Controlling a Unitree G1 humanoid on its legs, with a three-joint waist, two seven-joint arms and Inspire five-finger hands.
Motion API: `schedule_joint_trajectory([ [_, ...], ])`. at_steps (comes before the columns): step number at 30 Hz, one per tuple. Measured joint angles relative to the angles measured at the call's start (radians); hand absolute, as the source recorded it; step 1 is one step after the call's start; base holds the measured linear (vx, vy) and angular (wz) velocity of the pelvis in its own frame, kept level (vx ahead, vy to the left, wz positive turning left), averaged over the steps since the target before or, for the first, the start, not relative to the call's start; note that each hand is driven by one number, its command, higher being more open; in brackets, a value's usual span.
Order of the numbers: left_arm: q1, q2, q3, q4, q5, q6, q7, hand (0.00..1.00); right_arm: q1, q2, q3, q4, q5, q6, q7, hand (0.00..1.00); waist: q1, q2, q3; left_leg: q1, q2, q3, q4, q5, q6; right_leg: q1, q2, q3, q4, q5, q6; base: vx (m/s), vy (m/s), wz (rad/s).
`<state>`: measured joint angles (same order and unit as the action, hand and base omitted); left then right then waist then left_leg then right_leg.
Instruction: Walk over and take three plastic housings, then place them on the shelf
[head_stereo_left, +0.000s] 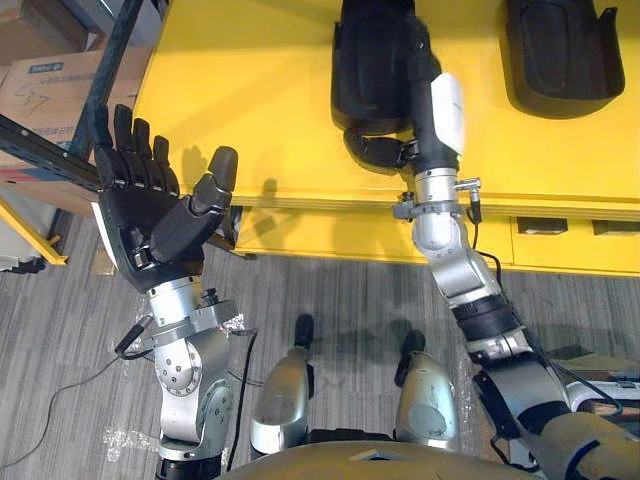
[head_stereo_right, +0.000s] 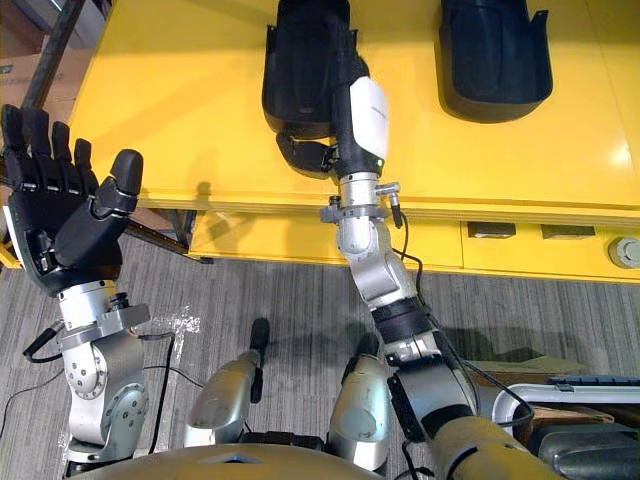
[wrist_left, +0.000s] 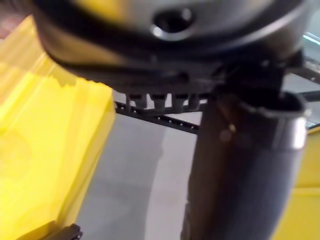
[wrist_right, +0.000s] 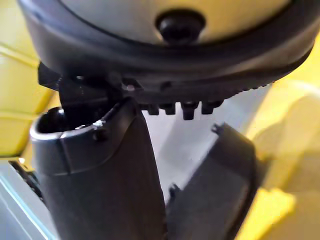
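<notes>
At the yellow table (head_stereo_left: 250, 90), the robot's right hand (head_stereo_left: 428, 120) lies over the housing nearest the table's front edge (head_stereo_left: 365, 70). Its fingers (head_stereo_left: 375, 150) are spread open, with no grip on the housing. The left hand (head_stereo_left: 150, 215) is raised just off the table's left corner, fingers straight and spread, holding nothing. This looks like the first pickup. The next move calls for a firm hold and a clean lift off the table. Two black housings are counted on the table, the second housing (head_stereo_left: 560, 50) further along toward the table's right end.
</notes>
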<state>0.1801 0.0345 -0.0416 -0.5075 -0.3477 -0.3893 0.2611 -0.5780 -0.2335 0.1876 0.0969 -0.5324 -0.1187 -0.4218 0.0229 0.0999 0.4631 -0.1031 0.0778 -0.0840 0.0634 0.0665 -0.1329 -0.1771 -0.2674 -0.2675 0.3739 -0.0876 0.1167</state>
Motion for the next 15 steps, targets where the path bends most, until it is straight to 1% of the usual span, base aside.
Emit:
schedule_joint_trajectory([
  [2, 0.008, 0.001, 0.001, 0.0, 0.0, 0.0, 0.001, 1.0, 0.024, -0.006, -0.012, -0.108, 0.001, -0.008, 0.018, 1.0, -0.001, -0.004, 0.005, 0.0, 0.004, 0.009, 0.003, -0.007, -0.001, 0.001, 0.006, 0.006, -0.012, 0.005, 0.002, 0.03, -0.004, -0.1],
  [3, 0.011, 0.001, 0.001, 0.0, 0.0, 0.0, 0.002, 1.0, 0.027, -0.007, -0.014, -0.126, 0.003, -0.011, 0.023, 1.0, -0.001, -0.006, 0.006, 0.002, 0.004, 0.012, 0.004, -0.009, -0.002, 0.001, 0.007, 0.009, -0.013, 0.005, 0.003, 0.04, 0.001, -0.18],
  [4, 0.016, 0.001, 0.0, 0.0, 0.0, 0.0, 0.004, 1.0, 0.048, -0.007, -0.024, -0.176, 0.005, -0.025, 0.037, 1.0, -0.001, -0.01, 0.009, 0.005, 0.005, 0.023, 0.008, -0.017, 0.0, 0.002, 0.009, 0.018, -0.018, 0.007, 0.004, 0.03, 0.003, -0.14],
  [7, 0.016, 0.002, 0.0, 0.0, 0.0, 0.0, 0.013, 1.0, 0.081, -0.007, -0.029, -0.227, 0.007, -0.035, 0.064, 1.0, -0.003, -0.015, 0.011, 0.002, 0.006, 0.03, 0.028, -0.033, 0.001, 0.01, 0.013, 0.025, -0.034, 0.014, 0.007, 0.03, 0.01, -0.11],
  [9, 0.017, 0.004, 0.001, 0.0, 0.0, 0.0, 0.019, 1.0, 0.127, -0.008, -0.029, -0.275, 0.006, -0.052, 0.093, 1.0, -0.003, -0.017, 0.011, 0.002, 0.008, 0.035, 0.045, -0.05, 0.003, 0.025, 0.017, 0.028, -0.053, 0.021, 0.01, 0.04, 0.018, -0.07],
  [13, 0.017, 0.006, 0.002, 0.0, 0.0, 0.001, 0.019, 1.0, 0.156, -0.022, -0.026, -0.311, 0.026, -0.092, 0.148, 1.0, -0.001, -0.022, 0.013, -0.001, 0.012, 0.042, 0.07, -0.072, 0.005, 0.042, 0.025, 0.03, -0.082, 0.035, 0.01, 0.03, 0.014, -0.07],
  [15, 0.02, 0.015, 0.004, -0.001, 0.0, 0.001, 0.018, 1.0, 0.185, -0.043, -0.024, -0.348, 0.045, -0.108, 0.178, 1.0, 0.001, -0.03, 0.012, 0.001, 0.014, 0.047, 0.076, -0.08, 0.005, 0.05, 0.028, 0.031, -0.092, 0.037, 0.013, 0.02, 0.005, -0.05],
])
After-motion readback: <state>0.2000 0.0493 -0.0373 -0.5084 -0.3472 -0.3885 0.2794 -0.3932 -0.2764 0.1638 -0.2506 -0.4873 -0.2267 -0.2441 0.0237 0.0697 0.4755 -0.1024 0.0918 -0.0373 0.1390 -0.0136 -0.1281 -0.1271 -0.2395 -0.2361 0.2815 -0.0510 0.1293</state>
